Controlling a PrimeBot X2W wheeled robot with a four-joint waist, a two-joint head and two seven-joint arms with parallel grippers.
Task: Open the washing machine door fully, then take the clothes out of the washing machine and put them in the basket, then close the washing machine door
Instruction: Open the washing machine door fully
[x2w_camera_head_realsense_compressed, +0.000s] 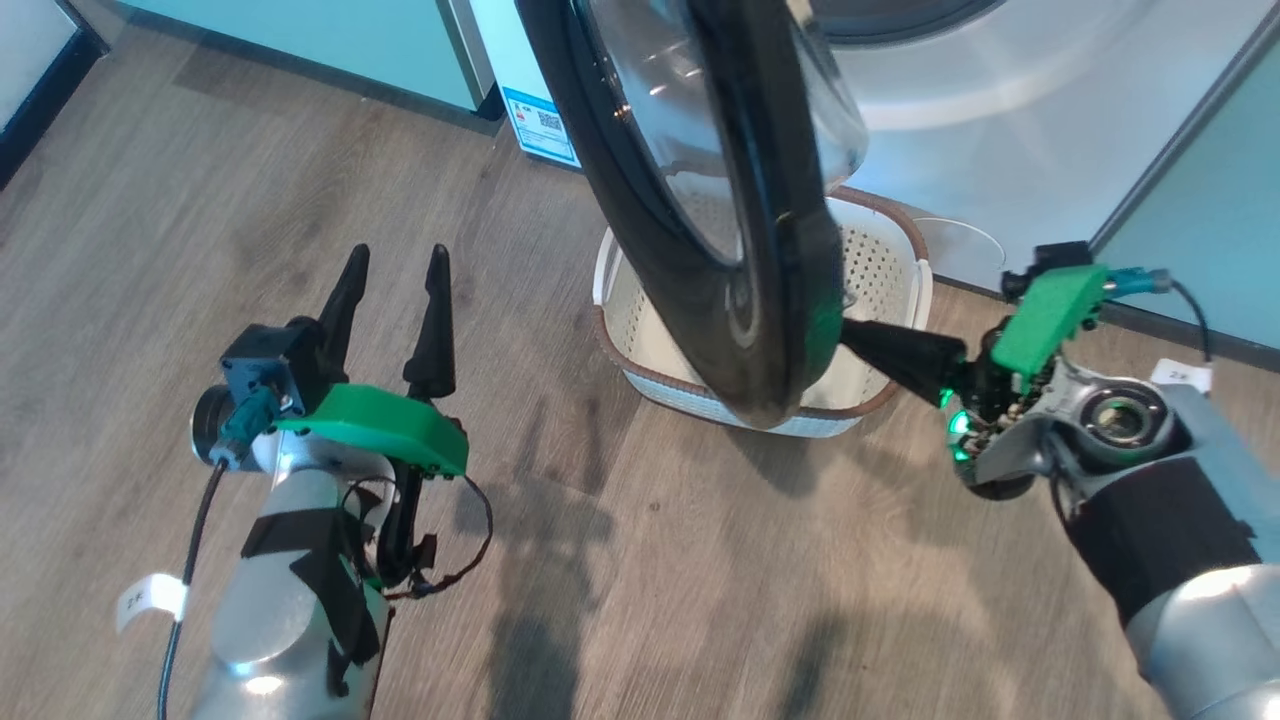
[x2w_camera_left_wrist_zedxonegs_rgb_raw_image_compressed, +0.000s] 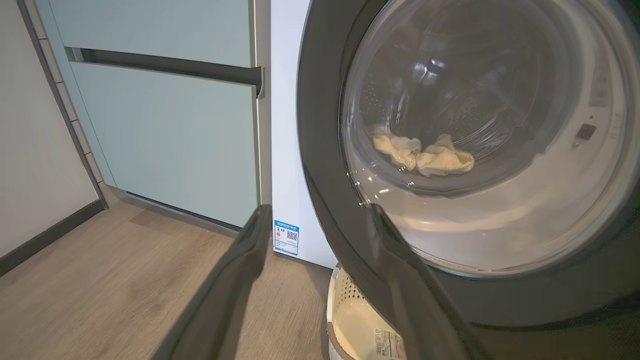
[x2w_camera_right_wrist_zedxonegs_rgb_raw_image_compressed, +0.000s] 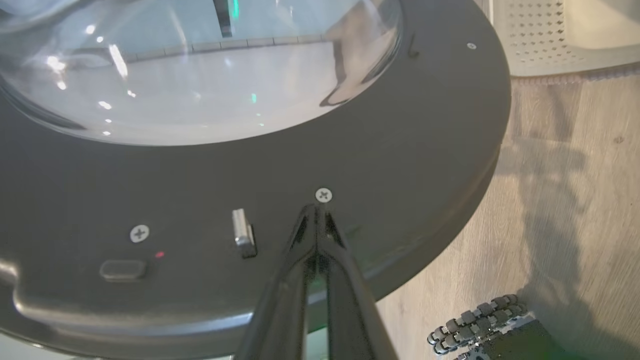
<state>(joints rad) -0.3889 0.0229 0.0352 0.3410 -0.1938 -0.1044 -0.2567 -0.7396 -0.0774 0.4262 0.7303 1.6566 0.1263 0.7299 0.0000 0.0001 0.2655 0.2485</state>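
Note:
The washing machine door (x2w_camera_head_realsense_compressed: 770, 330) stands partly open, edge-on to the head view, its black ring hanging over the basket (x2w_camera_head_realsense_compressed: 885, 265). My right gripper (x2w_camera_head_realsense_compressed: 848, 335) is shut with nothing in it, and its tips press the door's inner face (x2w_camera_right_wrist_zedxonegs_rgb_raw_image_compressed: 400, 150) beside a screw; the joined tips show in my right gripper's (x2w_camera_right_wrist_zedxonegs_rgb_raw_image_compressed: 317, 210) own view. My left gripper (x2w_camera_head_realsense_compressed: 395, 265) is open and empty over the floor, left of the door. Through the door glass (x2w_camera_left_wrist_zedxonegs_rgb_raw_image_compressed: 480, 100), the pale yellow clothes (x2w_camera_left_wrist_zedxonegs_rgb_raw_image_compressed: 425, 155) lie in the drum. The white washing machine (x2w_camera_head_realsense_compressed: 1000, 130) is behind.
Pale green cabinets (x2w_camera_left_wrist_zedxonegs_rgb_raw_image_compressed: 170, 135) stand left of the machine, and another panel (x2w_camera_head_realsense_compressed: 1210, 220) is on its right. A blue label sticker (x2w_camera_head_realsense_compressed: 540, 125) sits low on the machine's side. Wood floor (x2w_camera_head_realsense_compressed: 640, 560) spreads in front. The basket's rim (x2w_camera_left_wrist_zedxonegs_rgb_raw_image_compressed: 332, 320) shows under the door.

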